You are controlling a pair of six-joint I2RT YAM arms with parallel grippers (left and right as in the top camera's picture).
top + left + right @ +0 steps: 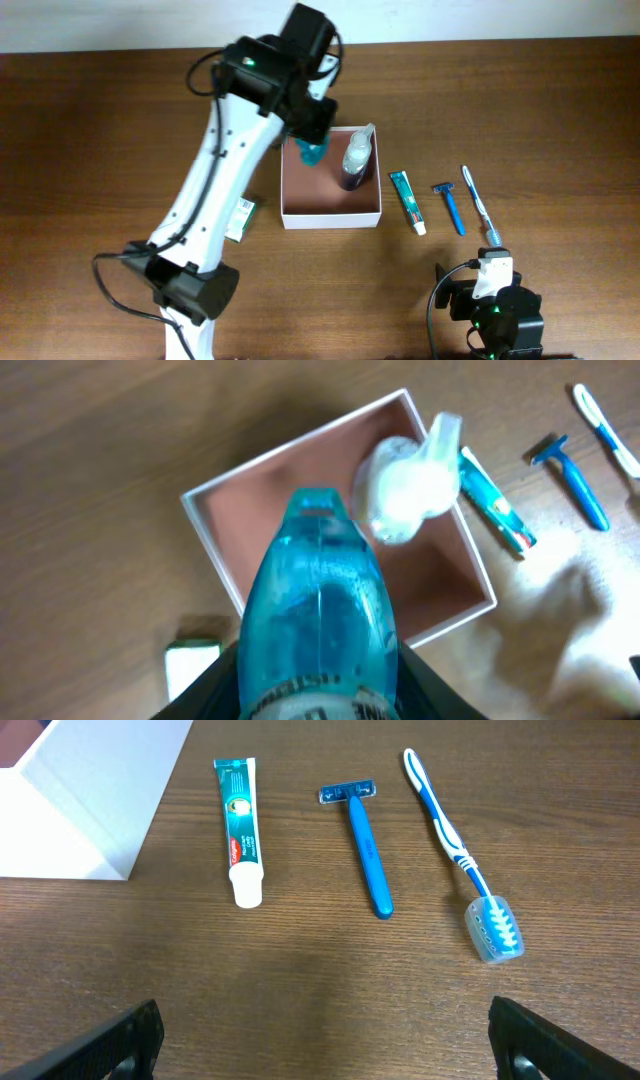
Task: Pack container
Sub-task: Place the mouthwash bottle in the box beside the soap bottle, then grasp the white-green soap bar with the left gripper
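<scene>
The container (332,213) is a square, shallow white box with a pinkish-brown inside, at the table's middle; it also shows in the left wrist view (440,625). A dark bottle with a white pump top (355,160) stands in its far right corner. My left gripper (312,135) is shut on a blue translucent bottle (318,620) and holds it over the box's far left corner. My right gripper (325,1040) is open and empty above bare wood at the front right. A toothpaste tube (239,828), a blue razor (364,845) and a toothbrush (458,850) lie right of the box.
A small green-and-white packet (241,218) lies on the table left of the box, next to my left arm. The right arm's base (492,310) sits at the front right edge.
</scene>
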